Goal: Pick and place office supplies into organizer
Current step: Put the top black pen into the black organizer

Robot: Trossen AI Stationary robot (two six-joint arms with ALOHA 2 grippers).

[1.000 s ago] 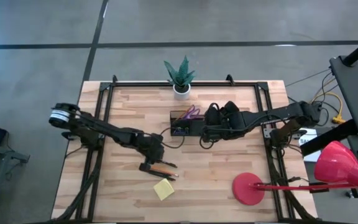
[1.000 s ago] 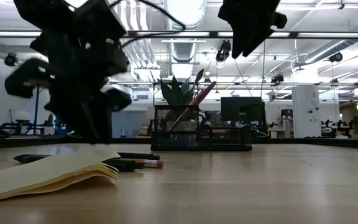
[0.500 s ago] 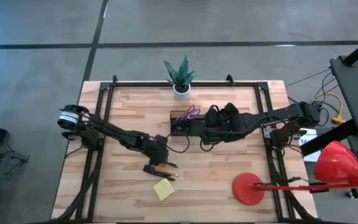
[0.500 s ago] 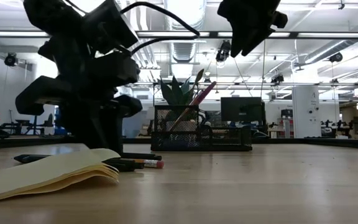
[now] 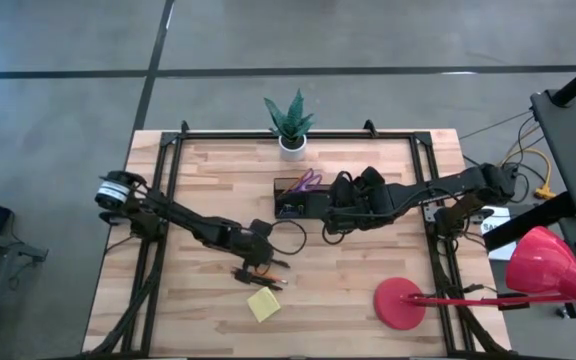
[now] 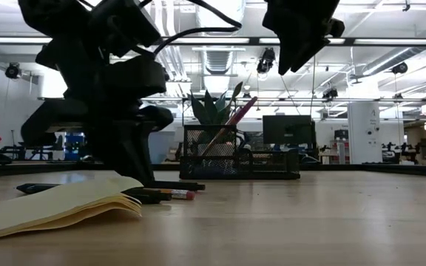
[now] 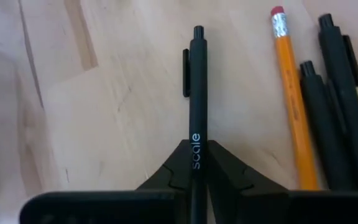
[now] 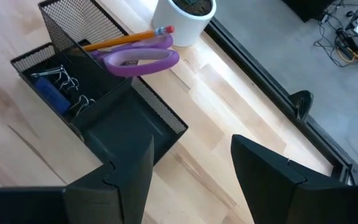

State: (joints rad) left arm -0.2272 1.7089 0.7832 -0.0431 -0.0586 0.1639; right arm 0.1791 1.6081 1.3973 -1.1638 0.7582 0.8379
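Wooden boards make the desk (image 5: 218,190), which stands on a grey floor, with a white plant pot (image 5: 291,143) at its 12 o'clock edge and a red lamp (image 5: 400,303) toward 4 o'clock. Near the centre sits the black organizer (image 5: 303,205); its tall mesh cup already holds the purple scissors (image 8: 140,58) and a pencil standing upright, and the low compartment beside it keeps a small blue piece (image 8: 51,94) and some clips (image 8: 59,75), so part of the sorting is done.

At about 7 o'clock from the organizer, the left end effector (image 5: 256,262) is down at the desk with its fingers pressed together on a dark pen (image 7: 195,112). The pinch sits on the barrel with the clip end pointing away from the wrist, probably so the pen can be lifted level and later tipped into the cup. Just beside it lie an orange pencil (image 7: 293,106) and two more dark pens (image 7: 340,93), apart from the grip, and the yellow sticky pad (image 5: 264,304) lies a bit further toward 6 o'clock.

The right end effector (image 8: 191,168) hangs over the 3 o'clock end of the organizer with fingers spread and holding nothing; I judge it waits there so it does not block the way.
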